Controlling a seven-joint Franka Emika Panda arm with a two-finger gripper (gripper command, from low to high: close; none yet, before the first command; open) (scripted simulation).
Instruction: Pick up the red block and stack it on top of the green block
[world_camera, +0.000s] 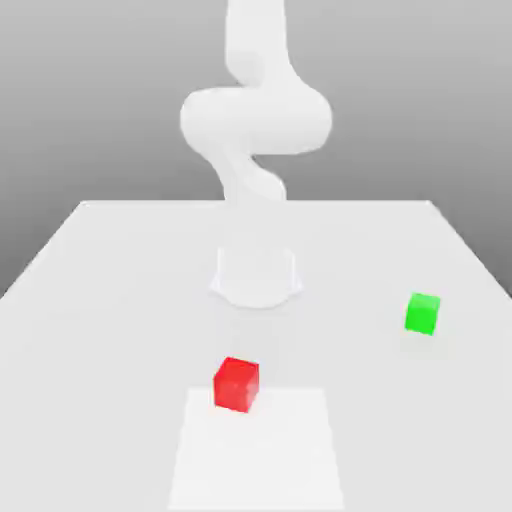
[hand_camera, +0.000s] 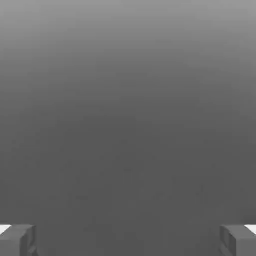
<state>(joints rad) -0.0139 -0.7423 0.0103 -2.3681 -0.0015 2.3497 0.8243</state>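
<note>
The red block (world_camera: 236, 383) is a small bright cube resting on the white table (world_camera: 120, 300), toward the front and slightly to the exterior view's left of centre. The green block (world_camera: 422, 313) sits apart from it, further back on the exterior view's right. In the hand view my gripper (hand_camera: 128, 241) is open: its two grey fingertips (hand_camera: 19, 240) stand far apart with nothing between them, against a plain grey backdrop. The white arm (world_camera: 255, 120) rises behind both blocks, well above the table.
The arm's round base (world_camera: 255, 275) stands mid-table behind the red block. A lighter square patch (world_camera: 258, 450) marks the table's front, and the red block rests at its back edge. The table's far edge runs across the back.
</note>
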